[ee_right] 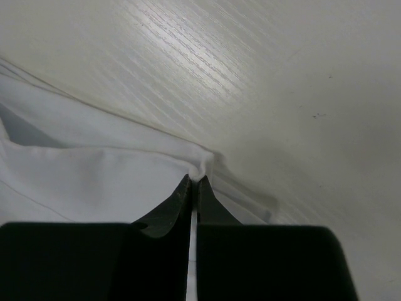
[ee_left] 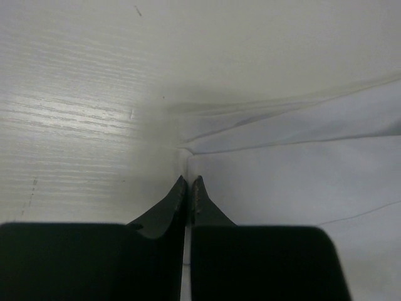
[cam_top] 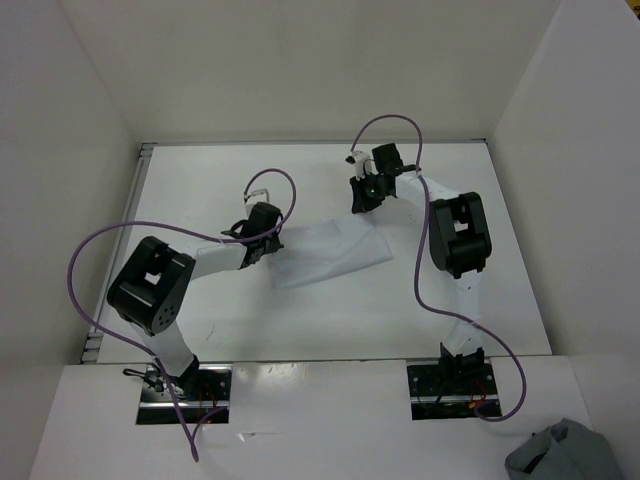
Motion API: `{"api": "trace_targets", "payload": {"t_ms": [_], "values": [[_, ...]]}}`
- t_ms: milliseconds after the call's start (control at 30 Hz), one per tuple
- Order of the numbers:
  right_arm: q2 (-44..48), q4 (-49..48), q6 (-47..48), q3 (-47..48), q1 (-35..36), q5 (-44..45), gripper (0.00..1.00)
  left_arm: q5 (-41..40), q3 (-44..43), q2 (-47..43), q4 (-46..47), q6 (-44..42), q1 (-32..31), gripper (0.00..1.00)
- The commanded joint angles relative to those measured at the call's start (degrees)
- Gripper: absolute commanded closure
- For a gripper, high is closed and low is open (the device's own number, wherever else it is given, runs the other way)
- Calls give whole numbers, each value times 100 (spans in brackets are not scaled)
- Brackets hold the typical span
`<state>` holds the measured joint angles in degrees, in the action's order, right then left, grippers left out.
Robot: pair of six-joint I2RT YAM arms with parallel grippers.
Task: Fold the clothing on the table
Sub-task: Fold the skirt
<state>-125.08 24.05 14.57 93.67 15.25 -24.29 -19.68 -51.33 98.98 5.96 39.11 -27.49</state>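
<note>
left hand (ee_left: 190, 180) and right hand (ee_right: 195, 180) each apparently pinch the clothing (cam_top: 335, 252).

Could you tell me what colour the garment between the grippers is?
The clothing is plain white, unpatterned; the top external view shows it best.

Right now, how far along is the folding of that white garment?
Done: both pinches set. In hand: left gripper grips the clothing at its left corner, right gripper at its far edge. Left: straightening the fold; it lies flat on the table.
</note>
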Motion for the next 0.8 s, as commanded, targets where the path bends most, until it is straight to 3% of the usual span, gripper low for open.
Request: {"api": "trace_targets", "payload": {"t_ms": [0, 167, 333, 533, 767], "values": [[106, 3, 11, 135, 49, 48, 100, -18, -17, -352, 108, -44, 33, 100], [764, 56, -182, -304, 49, -66, 100, -18, 35, -782, 3, -44, 33, 100], [2152, -49, -323, -1271, -4, 12, 100, -88, 97, -1564, -191, -316, -178, 100], [3417, -313, -639, -2212, -205, 179, 100, 105, -166, -1637, -297, -580, -178, 100], [3324, -322, -929, -2353, -479, -31, 100, 166, -447, -1233, -297, -755, -231, 98]]}}
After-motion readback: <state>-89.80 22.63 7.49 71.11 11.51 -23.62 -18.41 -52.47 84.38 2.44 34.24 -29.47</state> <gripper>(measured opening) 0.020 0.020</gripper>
